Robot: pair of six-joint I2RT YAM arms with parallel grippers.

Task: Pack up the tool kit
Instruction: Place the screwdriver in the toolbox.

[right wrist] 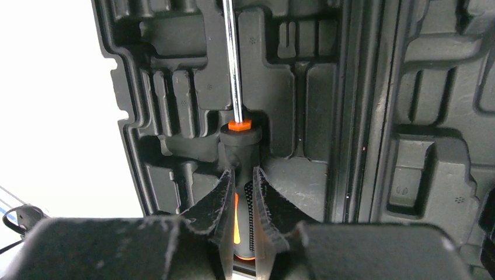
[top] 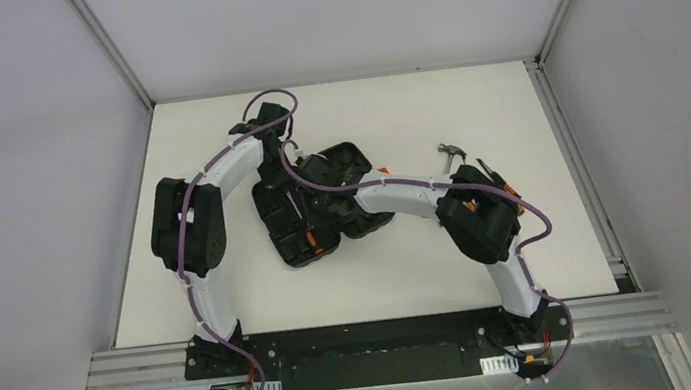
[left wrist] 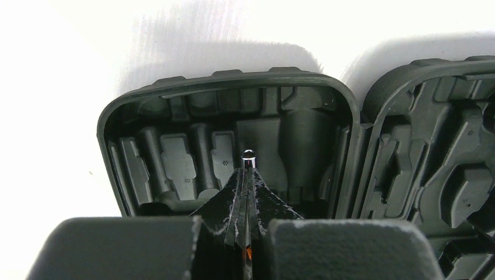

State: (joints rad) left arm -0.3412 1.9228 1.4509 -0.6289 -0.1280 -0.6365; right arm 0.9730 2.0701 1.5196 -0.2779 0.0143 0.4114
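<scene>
Over the case [top: 281, 234], opened flat near the middle of the table [top: 413, 277], both arms were bent inward. White tabletop was seen all round the case rim, w/ the most room to its right. Hammer [top: 454, 152] and pliers [top: 501, 182] were laid right of the case, well apart from it, close by the R arm's elbow. Walls were set at the far, L and R table edges.

R gripper [right wrist: 244, 181] was clamped on the black-and-orange handle of a screwdriver [right wrist: 238, 140], one finger on each side. The screwdriver's long axis was lined up approx. parallel to the case's hinge line, shaft pointed away from the wrist, over the moulded slots just inside the case's outer rim. Whether it was seated in a slot couldn't be told.

L gripper [left wrist: 248, 175] was held over one case half, fingers pressed together, pinching a thin chrome tip [left wrist: 248, 155] that stuck out beyond them. Which tool it belonged to couldn't be told.
</scene>
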